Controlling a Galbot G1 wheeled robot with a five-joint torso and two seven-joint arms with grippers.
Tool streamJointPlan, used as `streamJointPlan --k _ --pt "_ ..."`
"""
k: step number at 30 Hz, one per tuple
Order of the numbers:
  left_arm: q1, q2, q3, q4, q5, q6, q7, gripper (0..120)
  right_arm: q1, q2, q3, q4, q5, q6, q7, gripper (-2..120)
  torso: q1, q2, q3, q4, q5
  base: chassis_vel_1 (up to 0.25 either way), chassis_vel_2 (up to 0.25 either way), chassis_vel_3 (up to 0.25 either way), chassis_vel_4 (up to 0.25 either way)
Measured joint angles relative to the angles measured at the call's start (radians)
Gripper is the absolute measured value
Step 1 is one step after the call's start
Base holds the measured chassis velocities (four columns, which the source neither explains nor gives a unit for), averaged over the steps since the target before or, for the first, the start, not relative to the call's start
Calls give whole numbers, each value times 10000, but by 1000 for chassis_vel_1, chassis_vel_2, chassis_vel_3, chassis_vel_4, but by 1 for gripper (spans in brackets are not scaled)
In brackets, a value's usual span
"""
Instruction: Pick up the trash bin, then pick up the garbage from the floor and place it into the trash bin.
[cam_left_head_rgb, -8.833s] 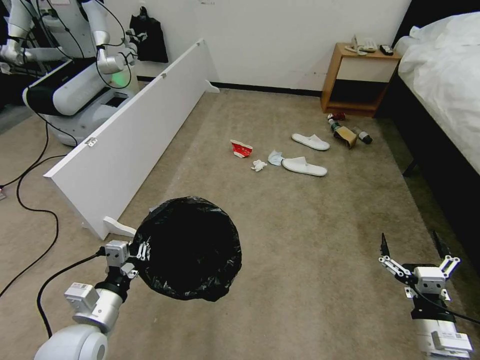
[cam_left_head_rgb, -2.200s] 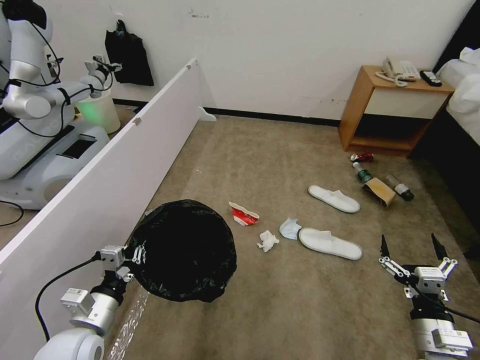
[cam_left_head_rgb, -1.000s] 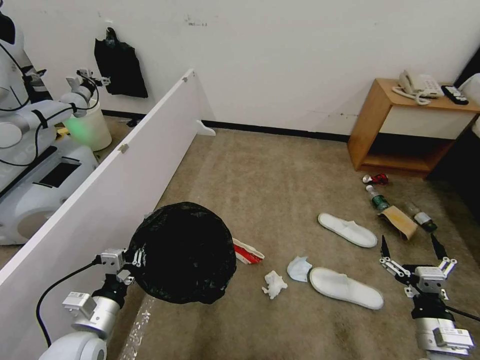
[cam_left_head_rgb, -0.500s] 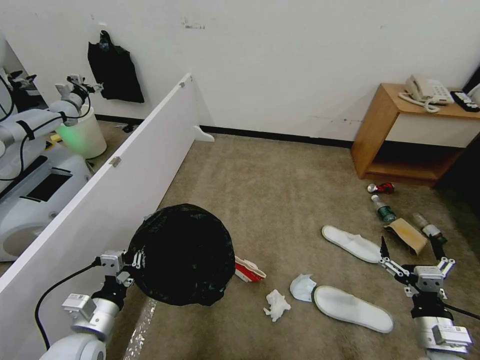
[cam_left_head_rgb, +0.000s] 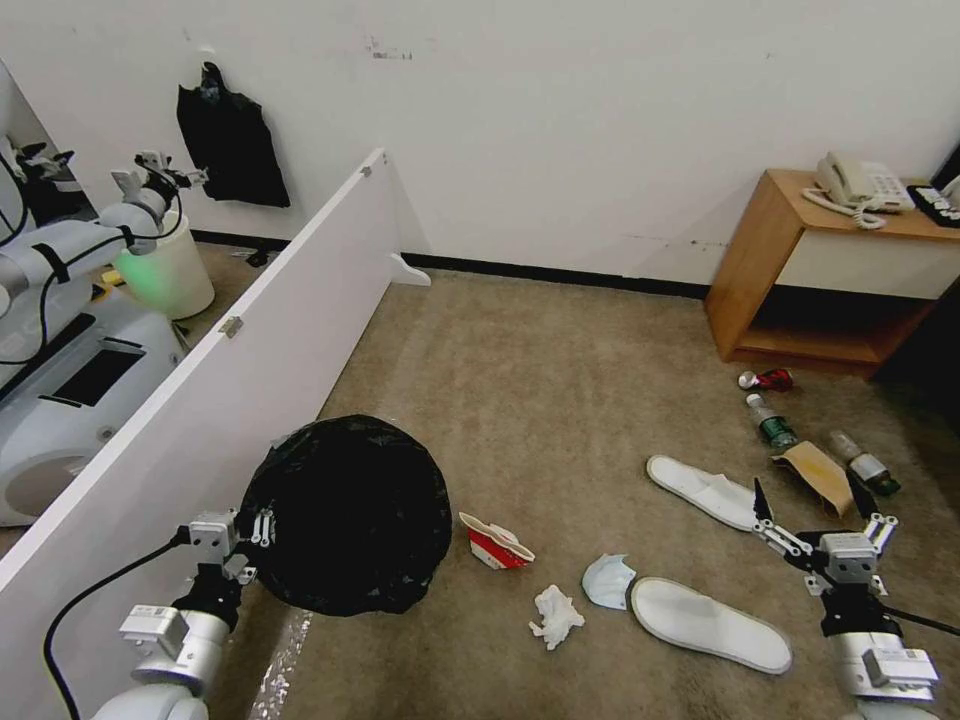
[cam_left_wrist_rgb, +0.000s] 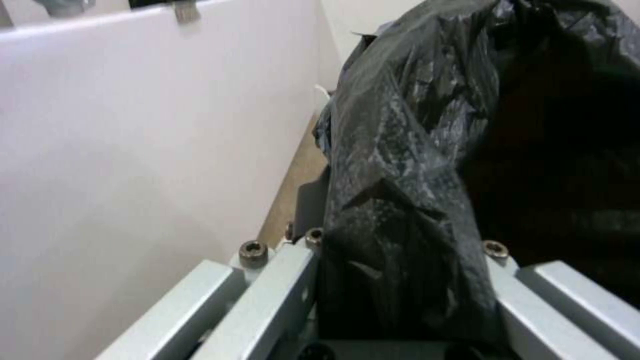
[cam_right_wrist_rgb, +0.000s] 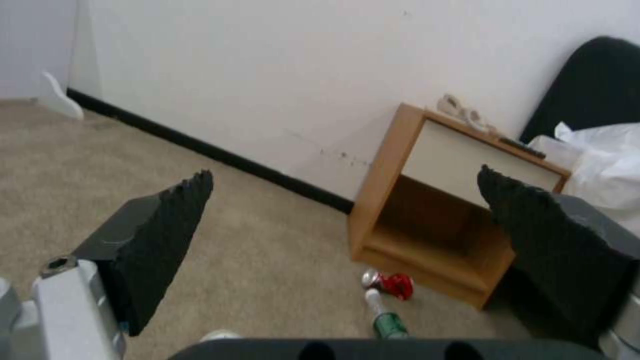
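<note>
The trash bin (cam_left_head_rgb: 345, 515), lined with a crinkly black bag, hangs off the floor at the lower left, with my left gripper (cam_left_head_rgb: 245, 530) shut on its rim. In the left wrist view the bag (cam_left_wrist_rgb: 413, 200) sits pinched in that gripper (cam_left_wrist_rgb: 400, 250). Garbage lies on the carpet: a red-white carton (cam_left_head_rgb: 495, 540), a tissue wad (cam_left_head_rgb: 556, 612), two white slippers (cam_left_head_rgb: 708, 490) (cam_left_head_rgb: 708, 622), a brown paper bag (cam_left_head_rgb: 815, 465), a red can (cam_left_head_rgb: 768, 379) and two bottles (cam_left_head_rgb: 771, 422). My right gripper (cam_left_head_rgb: 808, 495) hovers open above the slippers, holding nothing. Beyond the open right gripper (cam_right_wrist_rgb: 343, 174) the right wrist view shows the can (cam_right_wrist_rgb: 393, 284).
A long white board (cam_left_head_rgb: 230, 370) stands on edge along my left, close to the bin. Behind it are another robot (cam_left_head_rgb: 60, 300) and a bucket glowing green (cam_left_head_rgb: 165, 270). A wooden nightstand (cam_left_head_rgb: 800, 270) with a telephone (cam_left_head_rgb: 855, 183) stands at the far right.
The whole view has shifted as I drove toward the litter, which now lies closer. The left arm and bin have dropped slightly, uncovering the rest of the carton. The right gripper stays open.
</note>
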Motion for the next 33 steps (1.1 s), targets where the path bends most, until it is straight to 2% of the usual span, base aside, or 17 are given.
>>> streamJointPlan --k 7,9,13,15,22,25,27,33 --pt "-196 59 127 289 -52 157 -16 4 -21 -396 -277 -215 29 -267 343 100 0 0 0 -1 -2 0 0 0 0" --pt "-328 266 146 372 -188 346 -67 4 -41 -502 -447 -306 76 -628 630 100 0 0 0 -1 -3 0 0 0 0" --pt "-374 329 147 385 -245 401 -85 4 -46 -525 -519 -357 94 -728 698 100 0 0 0 -2 -3 0 0 0 0" --pt "-459 669 178 375 -698 807 -386 4 -14 -638 -770 -607 11 -1063 883 100 0 -1 0 -1 -3 0 0 0 0" --pt "-379 977 234 311 -1137 927 -426 4 -30 -1126 -1139 -1610 2 -1134 918 100 0 -1 0 -4 -1 0 0 0 0" --pt "-242 1069 246 198 -1214 947 -347 4 -11 -1549 -1325 -2103 5 -1118 900 100 0 0 0 -1 0 0 0 0 0" --pt "-185 1117 247 186 -1234 950 -240 4 73 -2089 -1583 -2444 58 -1166 868 100 0 0 0 -1 0 0 0 0 0" --pt "-284 1190 264 261 -1217 950 -112 4 353 -3238 -2163 -2905 195 -1565 923 100 0 0 1 1 -1 0 0 0 0"
